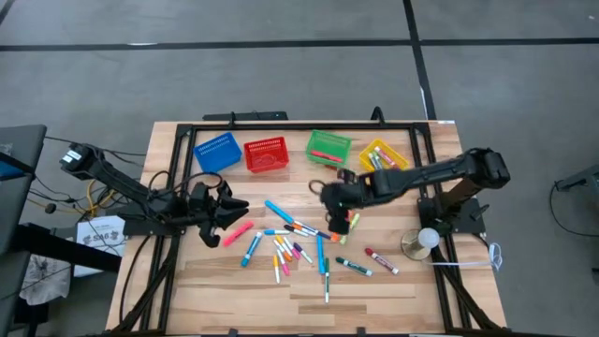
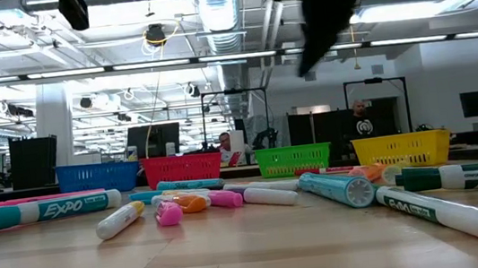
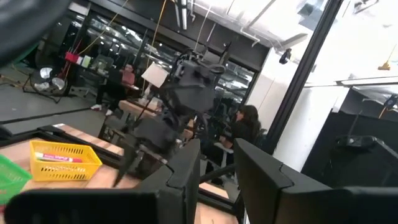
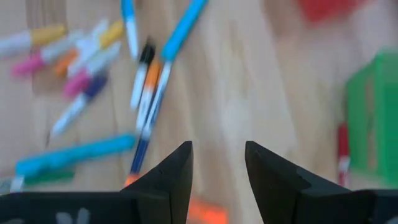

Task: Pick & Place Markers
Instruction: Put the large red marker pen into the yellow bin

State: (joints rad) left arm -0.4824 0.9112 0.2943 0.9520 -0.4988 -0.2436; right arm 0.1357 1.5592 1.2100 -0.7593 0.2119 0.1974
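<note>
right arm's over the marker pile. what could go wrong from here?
1. The markers lie crossed and touching, so the right gripper, open above bare wood with nothing between its fingers, may nudge neighbours or lift two.
2. An orange marker sits just under its fingers; closing here could clip it off-centre.
3. The left gripper sits by the pile's edge; the arms could crowd.

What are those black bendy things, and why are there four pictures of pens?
Those are two robot arms, each ending in a two-finger hand. One picture looks down from above, one looks across the wooden table, and two come from cameras on the wrists. Colourful markers lie scattered in the middle. Behind them stand four little baskets: blue, red, green and yellow. The right hand hovers over the markers with its fingers apart, holding nothing. The left hand waits at the left of the pile, also empty.
</note>
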